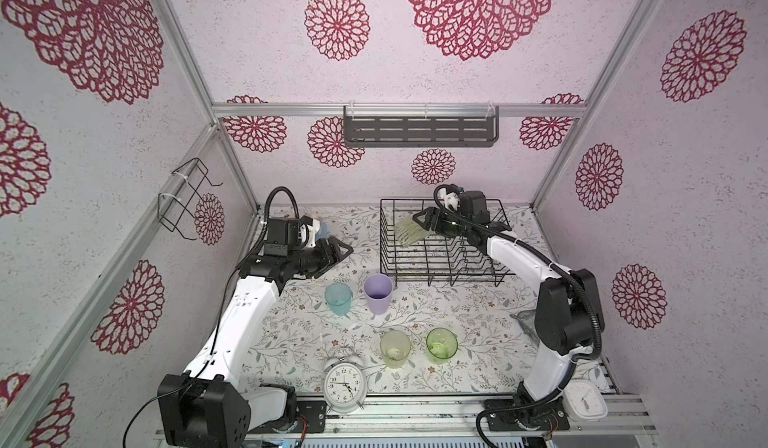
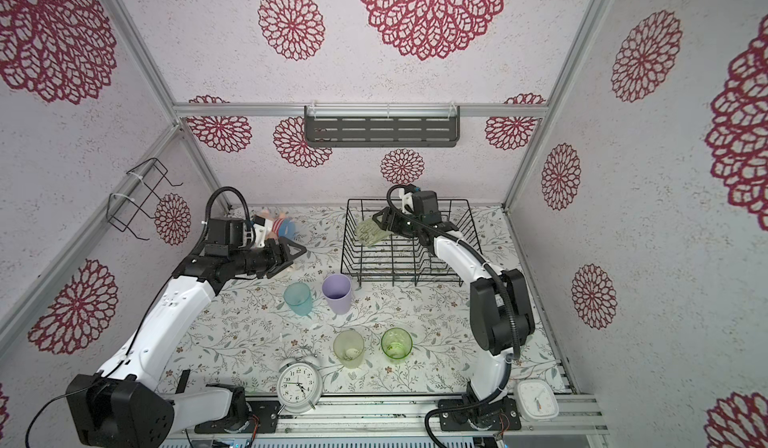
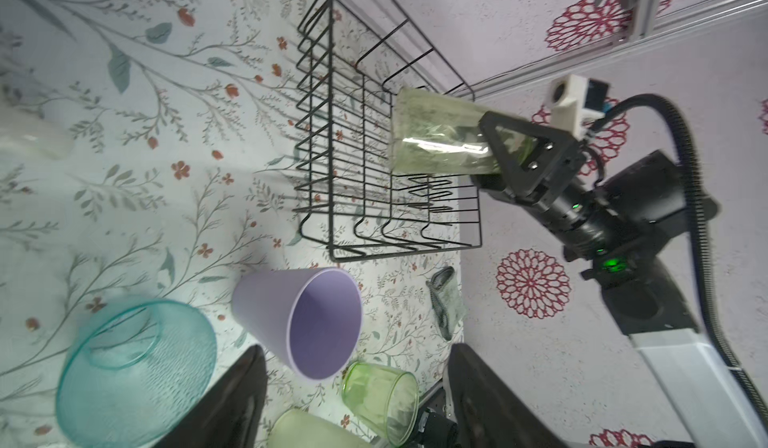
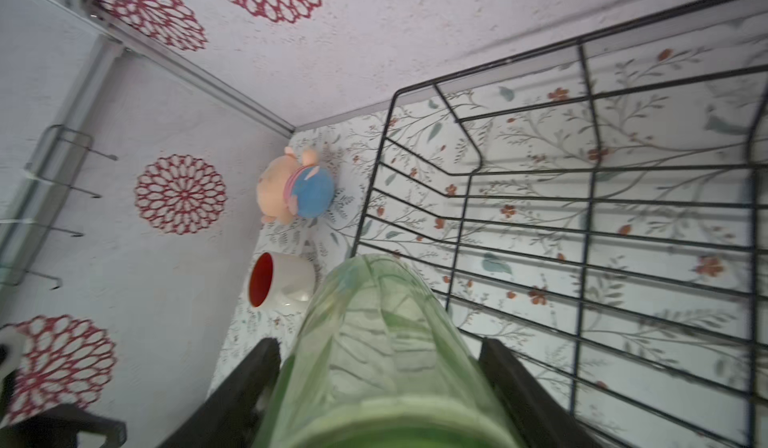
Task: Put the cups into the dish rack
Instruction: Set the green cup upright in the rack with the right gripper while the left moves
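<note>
Over the back left corner of the dish rack (image 1: 415,255), the right hand (image 1: 424,221) reaches in from the right, its forearm stretched low across the wires. Its fingers pinch a green tumbler (image 1: 406,231) tipped on its side. Left of the rack, the left hand (image 1: 340,248) hovers above the tabletop (image 1: 291,334) and points rackward — fingers spread, nothing between them. A blue cup (image 1: 338,298), lilac cup (image 1: 378,294), pale green cup (image 1: 395,348) and bright green cup (image 1: 441,345) stand upright on the tabletop. A white mug (image 4: 280,286) stands upright left of the rack.
</note>
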Controlling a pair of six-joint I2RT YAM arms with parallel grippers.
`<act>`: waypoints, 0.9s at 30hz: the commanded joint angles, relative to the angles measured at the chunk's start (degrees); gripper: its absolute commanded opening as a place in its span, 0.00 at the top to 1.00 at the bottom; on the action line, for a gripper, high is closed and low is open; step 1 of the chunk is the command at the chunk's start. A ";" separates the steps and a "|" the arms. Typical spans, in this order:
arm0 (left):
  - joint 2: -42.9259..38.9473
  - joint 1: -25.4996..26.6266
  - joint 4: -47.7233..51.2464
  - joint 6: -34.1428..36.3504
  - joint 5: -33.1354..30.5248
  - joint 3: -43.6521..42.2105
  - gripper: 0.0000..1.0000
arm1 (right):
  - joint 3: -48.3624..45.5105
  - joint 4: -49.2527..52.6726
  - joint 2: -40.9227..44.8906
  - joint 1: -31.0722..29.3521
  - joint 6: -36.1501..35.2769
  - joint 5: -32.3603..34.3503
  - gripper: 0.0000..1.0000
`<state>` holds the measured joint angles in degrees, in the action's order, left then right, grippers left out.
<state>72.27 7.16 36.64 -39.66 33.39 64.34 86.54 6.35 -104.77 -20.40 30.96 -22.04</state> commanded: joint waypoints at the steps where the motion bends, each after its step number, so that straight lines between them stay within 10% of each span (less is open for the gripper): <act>1: -1.53 -0.39 4.96 3.05 -2.86 -2.02 0.27 | 6.79 8.55 -2.42 0.24 -8.99 10.35 0.37; 12: -5.05 -0.30 17.56 7.73 -14.56 -4.37 0.25 | 27.93 26.37 -15.40 -1.22 -20.62 29.99 0.38; 27: -9.60 -0.30 19.69 7.04 -19.66 -8.56 0.19 | 45.16 34.19 -27.30 -1.23 -25.38 32.70 0.36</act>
<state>63.57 7.16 55.44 -32.97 15.44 56.34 127.48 38.70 -131.70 -21.45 7.92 8.34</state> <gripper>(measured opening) 0.813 0.740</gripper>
